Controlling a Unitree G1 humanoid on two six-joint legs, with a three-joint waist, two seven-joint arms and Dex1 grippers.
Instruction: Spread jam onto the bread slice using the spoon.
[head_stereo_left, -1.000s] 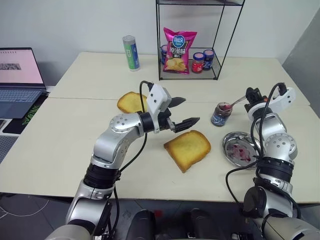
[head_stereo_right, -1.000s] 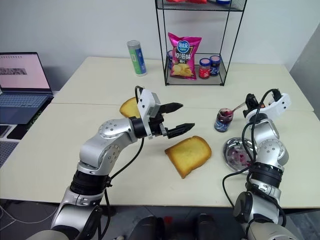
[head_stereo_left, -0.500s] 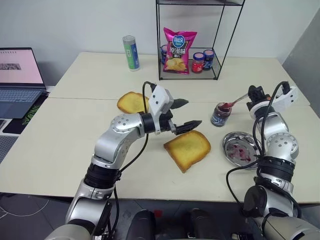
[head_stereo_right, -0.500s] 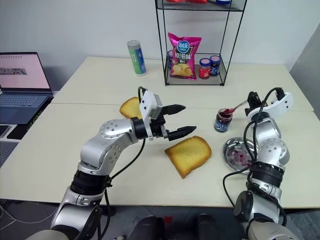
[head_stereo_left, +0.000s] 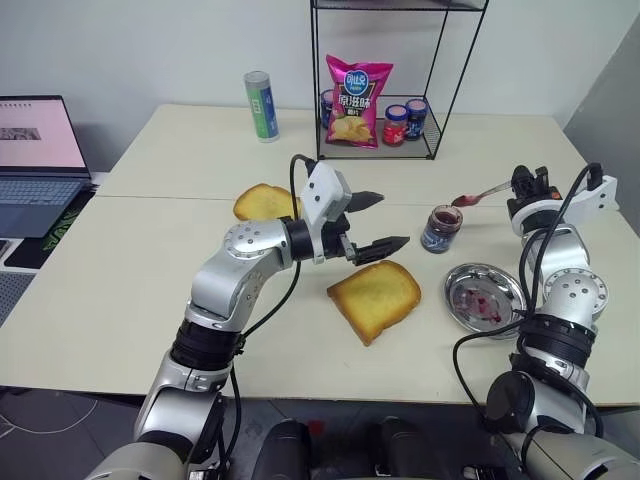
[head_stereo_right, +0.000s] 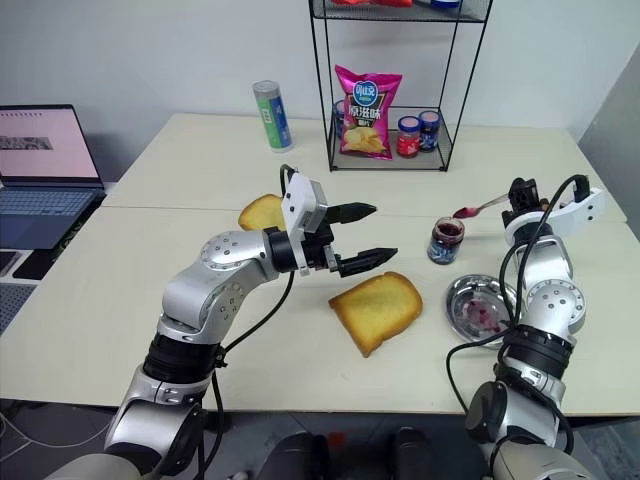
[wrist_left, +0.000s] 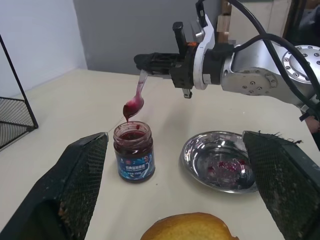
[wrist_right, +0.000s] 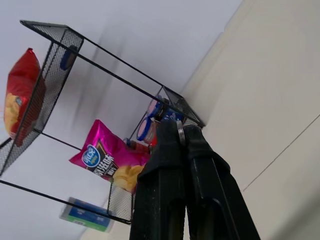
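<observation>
The right gripper (head_stereo_right: 517, 197) is clamped on the spoon (wrist_left: 136, 98), whose loaded bowl hangs just above the open jar (head_stereo_right: 446, 241) of jam (wrist_left: 132, 135). The bread (head_stereo_left: 375, 293) lies on the table to the jar's left, near but apart. The left gripper (head_stereo_left: 372, 222), fingers spread and empty, hovers level well above the bread's far edge.

Risks from here: the jam blob looks ready to drip — a quick swing toward the bread could drop it on the table between jar and slice. The thin handle could also twist in the grip once the bowl presses down. Nothing pins the bread, so spreading may push it along the table, and the left gripper sits in the spoon's likely path.

Against a second ago, the spoon has come up out of the jar mouth — then its bowl sat at the rim — and the right hand has risen. The left gripper is about where it was.
</observation>
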